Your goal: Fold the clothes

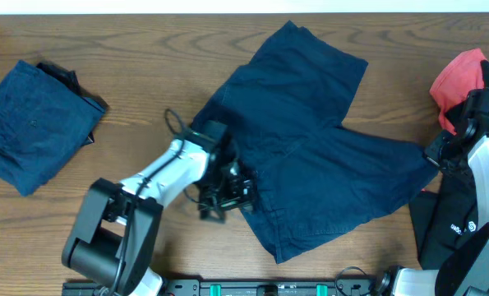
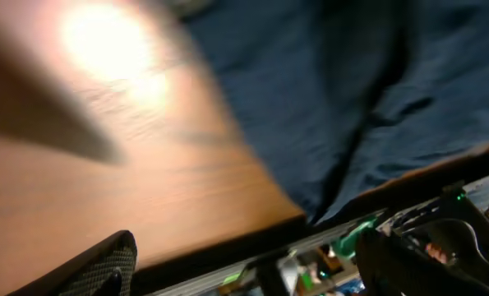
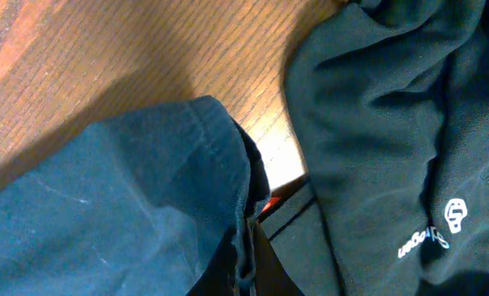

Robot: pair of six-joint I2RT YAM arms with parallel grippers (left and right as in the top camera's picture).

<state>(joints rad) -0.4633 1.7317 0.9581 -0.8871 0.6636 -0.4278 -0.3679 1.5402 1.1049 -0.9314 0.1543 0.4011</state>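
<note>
Dark navy shorts (image 1: 310, 156) lie spread across the middle of the table, one leg toward the back, one toward the right. My left gripper (image 1: 223, 193) sits at the shorts' left edge near the waistband; the left wrist view is blurred and shows both fingers wide apart with navy cloth (image 2: 375, 90) beyond them. My right gripper (image 1: 437, 156) is shut on the hem of the right leg (image 3: 145, 189), with the fabric edge pinched between its fingers (image 3: 246, 263). A black garment with a white logo (image 3: 392, 164) lies under it. A red piece (image 1: 458, 78) lies at the far right.
A folded navy garment (image 1: 34, 123) lies at the back left on top of a black piece (image 1: 71, 82). The black garment (image 1: 433, 226) lies on the table at the right. Bare wood (image 1: 145, 66) shows between the folded pile and the shorts.
</note>
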